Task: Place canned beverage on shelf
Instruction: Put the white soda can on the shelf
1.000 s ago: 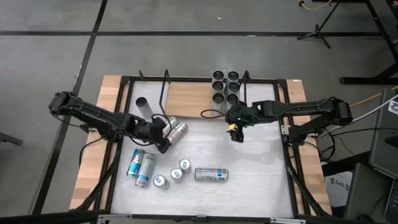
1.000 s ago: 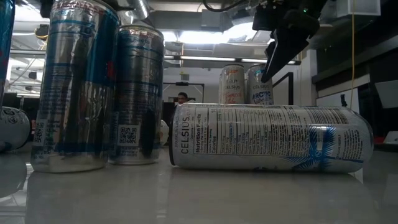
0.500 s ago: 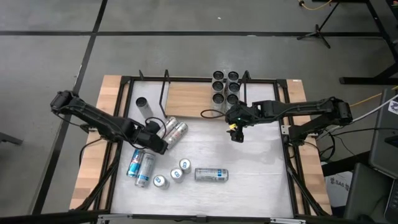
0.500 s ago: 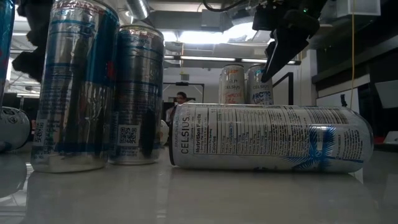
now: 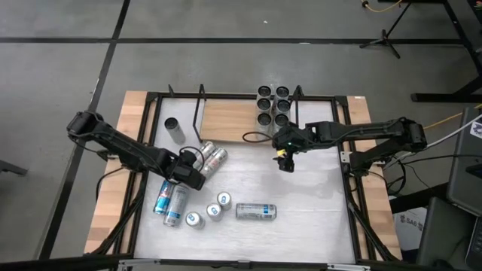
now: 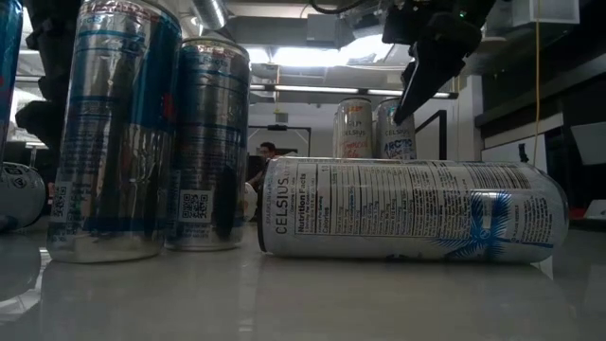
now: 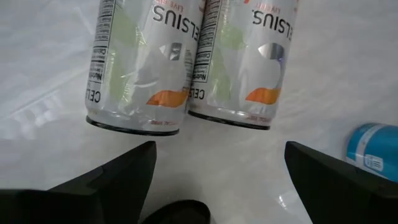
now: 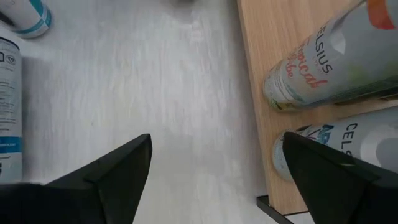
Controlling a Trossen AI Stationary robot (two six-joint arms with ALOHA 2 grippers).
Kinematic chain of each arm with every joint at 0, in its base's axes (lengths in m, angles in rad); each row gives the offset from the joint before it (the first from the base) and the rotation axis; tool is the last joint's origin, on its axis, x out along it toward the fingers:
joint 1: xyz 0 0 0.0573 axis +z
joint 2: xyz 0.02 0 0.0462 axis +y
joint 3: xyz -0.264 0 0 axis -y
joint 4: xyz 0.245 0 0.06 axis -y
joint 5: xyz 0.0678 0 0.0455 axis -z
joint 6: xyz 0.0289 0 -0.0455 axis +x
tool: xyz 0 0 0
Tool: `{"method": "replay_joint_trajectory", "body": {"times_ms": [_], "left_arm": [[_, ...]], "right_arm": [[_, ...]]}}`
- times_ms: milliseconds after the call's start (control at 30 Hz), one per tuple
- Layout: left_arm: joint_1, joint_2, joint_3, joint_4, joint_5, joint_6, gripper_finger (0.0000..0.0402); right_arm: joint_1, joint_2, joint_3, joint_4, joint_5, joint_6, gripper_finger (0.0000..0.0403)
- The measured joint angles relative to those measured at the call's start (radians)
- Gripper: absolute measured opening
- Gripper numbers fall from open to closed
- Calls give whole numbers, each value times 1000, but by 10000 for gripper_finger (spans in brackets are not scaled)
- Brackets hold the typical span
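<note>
The shelf (image 5: 226, 120), a light wooden board in a black rod frame, stands at the table's far side. Several cans (image 5: 273, 107) stand upright on its right end and also show in the right wrist view (image 8: 323, 56). Two silver cans with orange marks (image 5: 210, 155) lie side by side on the white table, their top ends (image 7: 180, 118) toward my left gripper. My left gripper (image 5: 188, 176) (image 7: 217, 180) is open and empty just near-left of them. My right gripper (image 5: 286, 160) (image 8: 211, 180) is open and empty, above the table by the shelf's near right corner.
One can (image 5: 172, 128) stands at the table's far left. Two blue cans (image 5: 170, 200) lie near the left edge, three small ones (image 5: 211, 211) stand beside them, and one (image 5: 256, 211) (image 6: 407, 208) lies near the front. A black frame (image 5: 354, 196) rims the table.
My left gripper has drawn back from the two lying cans, toward the table's near left, staying open. The cans lie where they were. My right gripper has kept still.
</note>
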Motion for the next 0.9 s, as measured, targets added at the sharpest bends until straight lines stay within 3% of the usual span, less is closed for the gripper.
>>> {"method": "replay_joint_trajectory", "body": {"times_ms": [900], "left_arm": [[1, 15, 0, 98, -44, 3, 348]], "right_arm": [[0, 0, 0, 17, 0, 0, 351]]}}
